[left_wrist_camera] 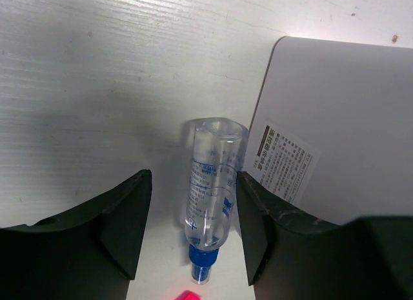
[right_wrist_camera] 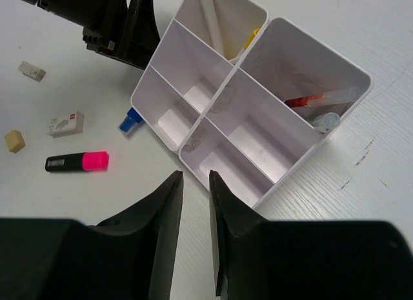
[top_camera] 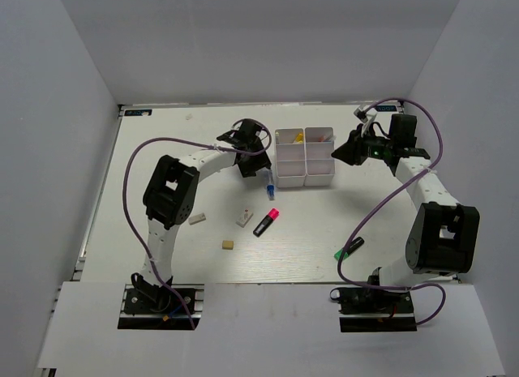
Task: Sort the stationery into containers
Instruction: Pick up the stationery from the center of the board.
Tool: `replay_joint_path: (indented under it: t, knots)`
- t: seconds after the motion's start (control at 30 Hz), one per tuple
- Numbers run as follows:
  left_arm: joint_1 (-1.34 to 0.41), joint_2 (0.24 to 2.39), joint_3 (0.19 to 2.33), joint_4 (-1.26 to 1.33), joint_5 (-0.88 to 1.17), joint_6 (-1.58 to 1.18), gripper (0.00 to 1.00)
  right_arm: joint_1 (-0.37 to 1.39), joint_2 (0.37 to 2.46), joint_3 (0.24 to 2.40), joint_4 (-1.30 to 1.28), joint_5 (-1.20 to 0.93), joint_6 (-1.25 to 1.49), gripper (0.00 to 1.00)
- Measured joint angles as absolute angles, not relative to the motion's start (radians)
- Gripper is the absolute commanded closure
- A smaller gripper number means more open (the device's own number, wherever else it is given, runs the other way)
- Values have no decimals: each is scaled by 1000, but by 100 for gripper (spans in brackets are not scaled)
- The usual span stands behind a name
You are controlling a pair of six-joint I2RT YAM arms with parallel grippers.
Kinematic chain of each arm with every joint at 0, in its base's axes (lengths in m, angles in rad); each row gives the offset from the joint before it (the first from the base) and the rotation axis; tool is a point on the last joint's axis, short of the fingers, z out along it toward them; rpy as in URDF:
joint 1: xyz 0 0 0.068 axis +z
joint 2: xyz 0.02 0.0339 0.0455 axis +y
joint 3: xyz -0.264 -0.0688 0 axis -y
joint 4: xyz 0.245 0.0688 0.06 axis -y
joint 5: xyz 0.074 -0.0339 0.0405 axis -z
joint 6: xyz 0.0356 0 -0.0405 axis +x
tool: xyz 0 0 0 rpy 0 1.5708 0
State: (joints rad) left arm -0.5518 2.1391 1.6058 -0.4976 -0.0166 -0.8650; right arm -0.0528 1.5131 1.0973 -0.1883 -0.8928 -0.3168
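Note:
The white six-compartment container block (top_camera: pixel 305 160) stands at the back middle of the table. A clear tube with a blue cap (left_wrist_camera: pixel 211 187) lies on the table against its left wall (left_wrist_camera: pixel 335 119). My left gripper (left_wrist_camera: pixel 193 176) is open, low over the table, with one finger on each side of the tube and neither touching it. It also shows in the top view (top_camera: pixel 247 156). My right gripper (top_camera: pixel 345 152) hovers to the right of the block. In the right wrist view (right_wrist_camera: pixel 193 174) its jaws stand a narrow gap apart and hold nothing.
A pink-and-black highlighter (top_camera: pixel 266 223), two white erasers (top_camera: pixel 244 218) (top_camera: pixel 197 219) and a tan eraser (top_camera: pixel 228 244) lie in front of the block. A green-and-black highlighter (top_camera: pixel 349 248) lies near the right arm's base. Two compartments hold a white pen (right_wrist_camera: pixel 211 19) and a red pen (right_wrist_camera: pixel 310 100).

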Motion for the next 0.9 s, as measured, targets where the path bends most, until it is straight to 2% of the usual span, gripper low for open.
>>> replay_joint_path:
  t: [0.27,0.6,0.7,0.73,0.83,0.9]
  knots:
    - [-560,2172,1645,-510,-11,-849,37,-53,1513,1095,-175,-893,-299,71]
    - [-561,2188,1678,-614,-43,-816,49,-53,1512,1081,-154,-894,-286,69]
    - [-561,2186,1675,-628,-61,-811,59,-53,1512,1081,-154,-894,-280,69]
    - [-562,2183,1670,-627,-68,-809,70,-53,1512,1081,-154,-894,-279,69]
    - [-564,2148,1612,-609,-83,-808,91,-53,1512,1080,-153,-894,-275,69]
    - [-563,2111,1556,-597,-88,-808,97,-53,1512,1075,-149,-894,-272,69]
